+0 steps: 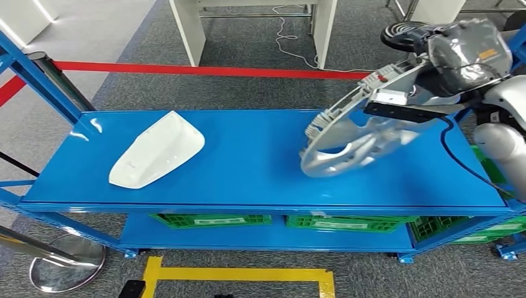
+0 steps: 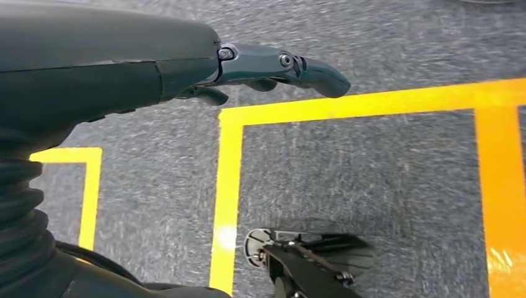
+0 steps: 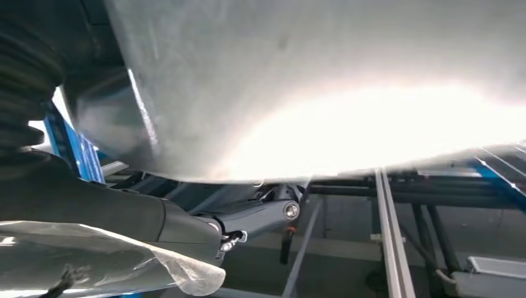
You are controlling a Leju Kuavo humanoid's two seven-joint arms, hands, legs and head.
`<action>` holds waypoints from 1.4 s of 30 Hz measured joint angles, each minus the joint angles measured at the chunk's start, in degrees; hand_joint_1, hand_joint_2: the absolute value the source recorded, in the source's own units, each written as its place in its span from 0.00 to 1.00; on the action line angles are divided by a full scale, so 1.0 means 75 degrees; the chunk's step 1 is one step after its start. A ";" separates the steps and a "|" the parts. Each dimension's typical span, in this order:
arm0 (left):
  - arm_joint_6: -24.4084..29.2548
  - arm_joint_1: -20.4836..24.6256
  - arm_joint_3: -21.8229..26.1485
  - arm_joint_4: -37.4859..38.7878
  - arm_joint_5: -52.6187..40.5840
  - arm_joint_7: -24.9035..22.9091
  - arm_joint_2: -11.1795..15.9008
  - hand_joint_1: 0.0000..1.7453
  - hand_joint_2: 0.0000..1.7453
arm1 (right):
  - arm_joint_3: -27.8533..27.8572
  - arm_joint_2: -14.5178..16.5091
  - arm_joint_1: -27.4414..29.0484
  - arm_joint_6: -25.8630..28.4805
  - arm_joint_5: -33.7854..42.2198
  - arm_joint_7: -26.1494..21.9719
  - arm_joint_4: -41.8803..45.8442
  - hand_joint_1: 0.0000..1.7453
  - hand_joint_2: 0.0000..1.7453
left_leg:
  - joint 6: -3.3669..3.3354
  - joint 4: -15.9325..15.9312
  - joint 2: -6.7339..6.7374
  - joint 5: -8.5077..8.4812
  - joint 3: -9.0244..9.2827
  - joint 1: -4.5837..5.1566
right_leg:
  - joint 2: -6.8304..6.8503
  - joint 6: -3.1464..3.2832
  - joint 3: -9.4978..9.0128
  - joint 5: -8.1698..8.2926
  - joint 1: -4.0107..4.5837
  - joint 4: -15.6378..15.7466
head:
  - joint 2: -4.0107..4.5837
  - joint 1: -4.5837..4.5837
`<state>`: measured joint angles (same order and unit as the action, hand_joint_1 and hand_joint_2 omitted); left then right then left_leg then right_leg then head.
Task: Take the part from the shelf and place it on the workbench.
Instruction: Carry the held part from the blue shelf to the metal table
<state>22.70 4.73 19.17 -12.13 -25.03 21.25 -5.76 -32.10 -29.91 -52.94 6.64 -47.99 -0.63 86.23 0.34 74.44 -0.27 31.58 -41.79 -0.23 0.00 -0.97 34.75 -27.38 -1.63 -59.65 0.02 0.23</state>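
I judge task early to mid-stage: part lifted, not yet released. Left of head frame: white glossy moulded cover (image 1: 158, 151) lies on smooth blue metal shelf (image 1: 248, 180). Left hand (image 2: 273, 67) hangs over carpet, fingers extended, holding nothing. Centre-right: right hand (image 1: 406, 104) grips silver ribbed curved part (image 1: 347, 139), tilted, lower edge at or just above shelf.

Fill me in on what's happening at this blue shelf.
The robot's right hand holds a silver curved part tilted over the right side of the blue shelf; whether its lower edge touches the top is unclear. A white part already lies on the left side. The left hand hangs above the grey floor with yellow tape lines, holding nothing.
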 joint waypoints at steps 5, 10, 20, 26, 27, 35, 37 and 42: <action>0.0125 0.0024 0.0030 0.0000 -0.0039 -0.0143 -0.0004 0.00 1.00 | -0.0108 0.0036 0.0018 0.0219 -0.0270 0.0099 0.0017 1.00 1.00 | -0.0164 -0.1847 -0.0008 -0.0802 0.0784 0.0057 | -0.0021 -0.0070 0.0036 0.0008 0.0034 0.0002 | 0.0000 -0.0007; 0.0410 0.0050 0.0094 -0.0001 -0.0070 -0.0323 -0.0024 0.00 1.00 | -0.0171 0.0044 -0.0123 -0.0135 -0.0249 0.0210 0.0011 1.00 1.00 | -0.0306 -0.2089 -0.0008 -0.0844 0.0846 0.0026 | -0.0005 -0.0230 0.0292 -0.0276 0.0016 -0.0358 | 0.0000 -0.0035; 0.0640 0.0072 0.0208 0.0000 -0.0141 -0.0501 -0.0087 0.00 1.00 | -0.0275 0.0055 -0.0404 -0.0084 -0.0316 0.0342 -0.0031 1.00 1.00 | -0.0258 -0.1966 -0.0035 -0.0841 0.0769 0.0087 | 0.0013 -0.0178 0.0149 0.0101 0.0057 -0.0052 | 0.0000 -0.0048; 0.0710 0.0078 0.0216 0.0000 -0.0154 -0.0511 -0.0073 0.00 1.00 | -0.0319 0.0103 -0.0467 -0.0064 -0.0375 0.0348 -0.0039 1.00 1.00 | -0.0010 -0.1195 -0.0031 -0.0303 0.0449 0.0071 | 0.0042 0.0028 0.0135 0.0175 0.0002 0.0048 | 0.0000 -0.0015; 0.0710 0.0076 0.0216 0.0000 -0.0156 -0.0514 -0.0075 0.00 1.00 | -0.0331 0.0114 -0.0474 -0.0060 -0.0391 0.0346 -0.0041 1.00 1.00 | 0.0030 -0.0687 -0.0028 -0.0024 0.0263 0.0051 | 0.0049 0.0049 0.0151 0.0188 0.0002 0.0048 | 0.0000 -0.0006; 0.0702 0.0078 0.0251 0.0000 -0.0157 -0.0519 -0.0066 0.00 1.00 | -0.0383 0.0137 -0.0486 0.0047 -0.0439 0.0337 -0.0063 1.00 1.00 | -0.0039 -0.1886 -0.0032 -0.0490 0.1185 0.0014 | 0.0036 -0.0097 0.0255 0.0347 0.0023 0.0041 | 0.0000 -0.0015; 0.0702 0.0069 0.0259 0.0000 -0.0157 -0.0519 -0.0066 0.00 1.00 | -0.0383 0.0138 -0.0498 0.0058 -0.0445 0.0335 -0.0064 1.00 1.00 | -0.0110 -0.1998 -0.0033 -0.0507 0.1181 0.0039 | 0.0029 -0.0206 0.0283 0.0423 0.0021 0.0077 | 0.0000 -0.0018; 0.0722 0.0076 0.0287 -0.0001 -0.0168 -0.0519 -0.0058 0.00 1.00 | -0.0380 0.0138 -0.0505 0.0060 -0.0442 0.0336 -0.0070 1.00 1.00 | -0.0396 -0.2114 0.0014 -0.0756 0.1041 0.0029 | 0.0017 -0.0326 0.0755 -0.0414 -0.0006 -0.0984 | 0.0000 -0.0065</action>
<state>28.12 5.30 21.33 -12.14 -26.28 17.35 -6.20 -34.94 -28.87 -56.73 7.09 -51.30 1.89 85.70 -2.63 58.59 -0.17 25.91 -33.99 -0.01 0.13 -3.42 40.41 -30.48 -1.67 -67.03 0.02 -0.25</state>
